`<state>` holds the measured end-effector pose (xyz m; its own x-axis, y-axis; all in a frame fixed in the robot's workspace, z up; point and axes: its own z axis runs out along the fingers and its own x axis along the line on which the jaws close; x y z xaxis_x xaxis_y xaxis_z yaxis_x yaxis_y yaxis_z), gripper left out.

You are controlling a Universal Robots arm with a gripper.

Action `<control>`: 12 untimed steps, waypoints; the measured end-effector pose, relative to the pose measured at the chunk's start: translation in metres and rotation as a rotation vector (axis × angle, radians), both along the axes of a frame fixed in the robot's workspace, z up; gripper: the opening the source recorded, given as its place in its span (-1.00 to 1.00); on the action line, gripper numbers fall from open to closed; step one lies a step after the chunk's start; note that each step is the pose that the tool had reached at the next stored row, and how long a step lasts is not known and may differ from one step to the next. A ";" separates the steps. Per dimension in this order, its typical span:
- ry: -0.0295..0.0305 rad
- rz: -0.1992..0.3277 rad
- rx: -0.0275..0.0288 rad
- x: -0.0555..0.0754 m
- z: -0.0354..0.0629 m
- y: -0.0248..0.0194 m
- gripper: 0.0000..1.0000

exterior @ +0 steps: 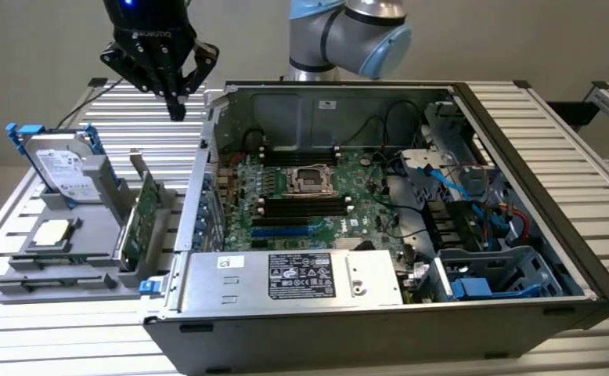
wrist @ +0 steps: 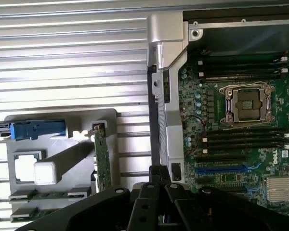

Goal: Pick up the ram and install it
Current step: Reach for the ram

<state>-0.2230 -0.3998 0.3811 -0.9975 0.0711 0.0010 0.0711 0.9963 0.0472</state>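
The tool [exterior: 176, 108] is closed and empty. The thin green circuit-board ram stick [wrist: 48, 195] lies below and aside of it; a good grasp needs the jaws square across its edge.

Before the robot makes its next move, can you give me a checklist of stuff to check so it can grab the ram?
1. End effector open for grabbing: not ok, shut and empty.
2. End effector above the ram: not ok, it hangs beside the case, away from the gray holder.
3. Top of the case open: ok.
4. Memory slots free: ok.
5. Slot latches open: cannot tell.
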 end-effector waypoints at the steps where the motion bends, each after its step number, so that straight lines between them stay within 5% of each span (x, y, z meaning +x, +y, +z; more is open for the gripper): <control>1: 0.0000 0.000 0.0001 -0.005 -0.0008 -0.0003 -0.79; 6: 0.0003 0.000 0.0000 -0.027 -0.0050 -0.0033 -0.79; 12: 0.0003 0.000 0.0000 -0.054 -0.0104 -0.0117 -0.79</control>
<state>-0.2775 -0.4116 0.3707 -0.9975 0.0712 0.0014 0.0712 0.9963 0.0473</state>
